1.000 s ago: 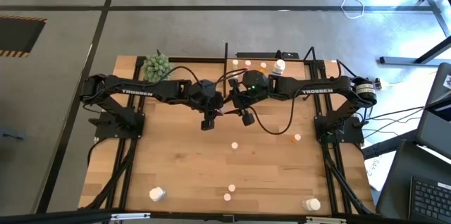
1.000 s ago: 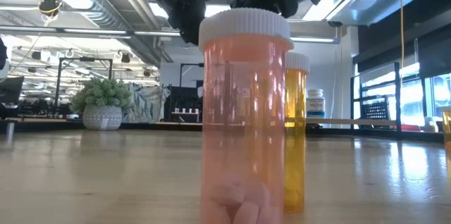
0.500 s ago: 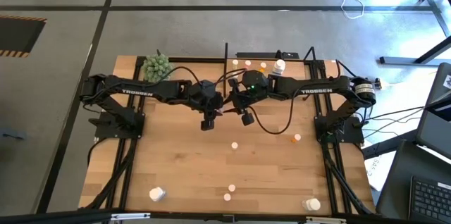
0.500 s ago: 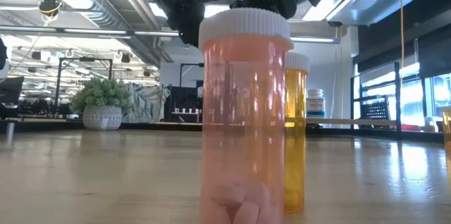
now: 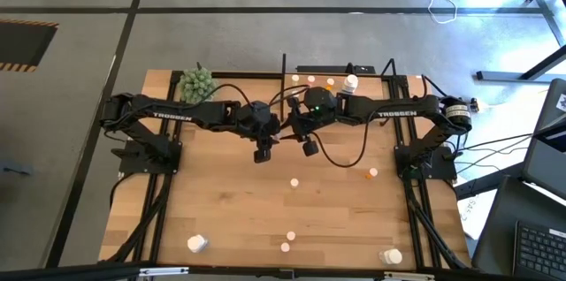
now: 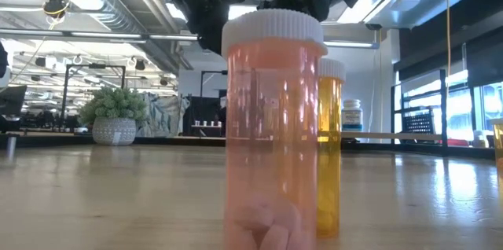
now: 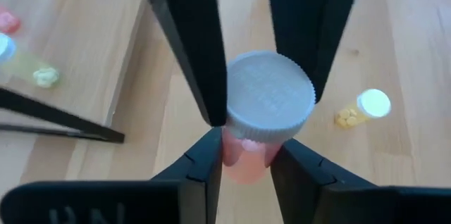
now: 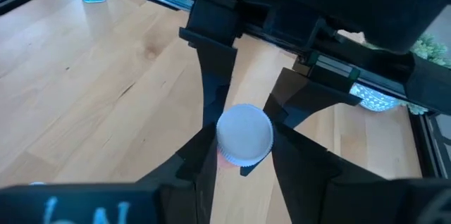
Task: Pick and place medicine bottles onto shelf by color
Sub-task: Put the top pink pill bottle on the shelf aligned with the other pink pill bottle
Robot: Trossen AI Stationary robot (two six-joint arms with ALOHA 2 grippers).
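A small pinkish-red bottle with a white cap (image 7: 268, 97) is held above the middle of the table between both grippers; it also shows in the right wrist view (image 8: 244, 134) and as a reddish speck in the high view (image 5: 281, 142). My left gripper (image 5: 263, 151) and my right gripper (image 5: 309, 147) stand tip to tip there, both shut on it. The shelf (image 5: 318, 87) stands at the far edge with several bottles on it. Other bottles lie scattered on the table. My left gripper pinches the bottle's pinkish body (image 7: 243, 159) just below the cap, between its two fingers, slanting down from the table's left. The bottle is lifted clear of the table, cap up. My right gripper has its two fingers on opposite sides of the white cap's rim (image 8: 271, 138), slanting down from the table's right.
A green plant ball (image 5: 196, 82) sits at the far left. Loose bottles lie near the middle (image 5: 294, 182), right (image 5: 371, 173) and near edge (image 5: 196, 244) (image 5: 391, 256). A pinkish bottle (image 6: 273, 124) and an orange one (image 6: 328, 148) stand close before the low camera.
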